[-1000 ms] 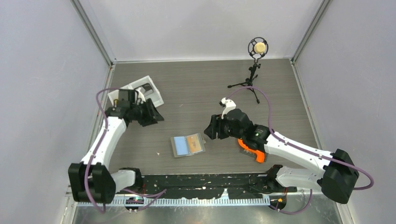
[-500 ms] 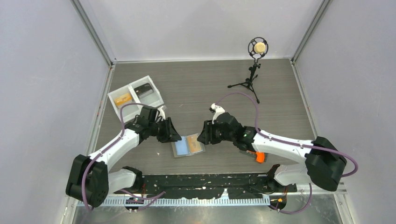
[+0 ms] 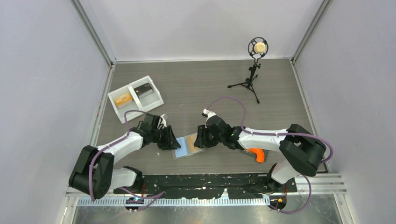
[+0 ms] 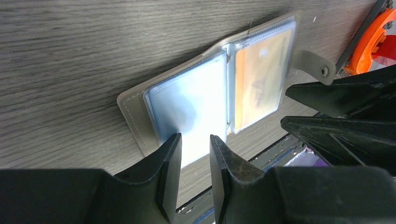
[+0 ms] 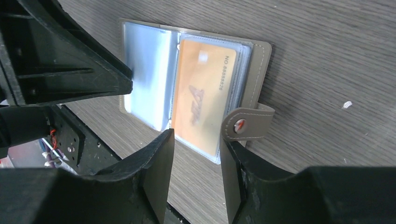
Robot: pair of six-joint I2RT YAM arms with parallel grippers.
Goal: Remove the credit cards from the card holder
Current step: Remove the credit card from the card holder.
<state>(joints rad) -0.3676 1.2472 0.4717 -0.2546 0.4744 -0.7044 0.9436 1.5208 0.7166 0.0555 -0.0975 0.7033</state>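
The grey card holder (image 3: 188, 146) lies open and flat on the table between my two grippers. Its left half shows a light blue panel (image 4: 194, 100). An orange card (image 5: 203, 93) sits in the clear sleeve of its right half, also seen in the left wrist view (image 4: 259, 79). My left gripper (image 3: 170, 141) is open with a narrow gap, its tips (image 4: 195, 140) just over the near edge of the blue panel. My right gripper (image 3: 200, 138) is open and empty, with its midpoint (image 5: 196, 135) at the orange card's near edge, beside the snap tab (image 5: 245, 123). No dark card shows in the holder.
A white two-compartment tray (image 3: 132, 92) stands at the back left, holding a flat orange item (image 3: 123, 99) and a flat dark item (image 3: 143, 89). A microphone on a tripod (image 3: 254, 70) stands at the back right. An orange tool (image 3: 254, 155) lies under the right arm.
My left gripper has come from the tray down to the holder's left edge. My right gripper has moved left onto the holder's right side. The holder has shifted slightly.
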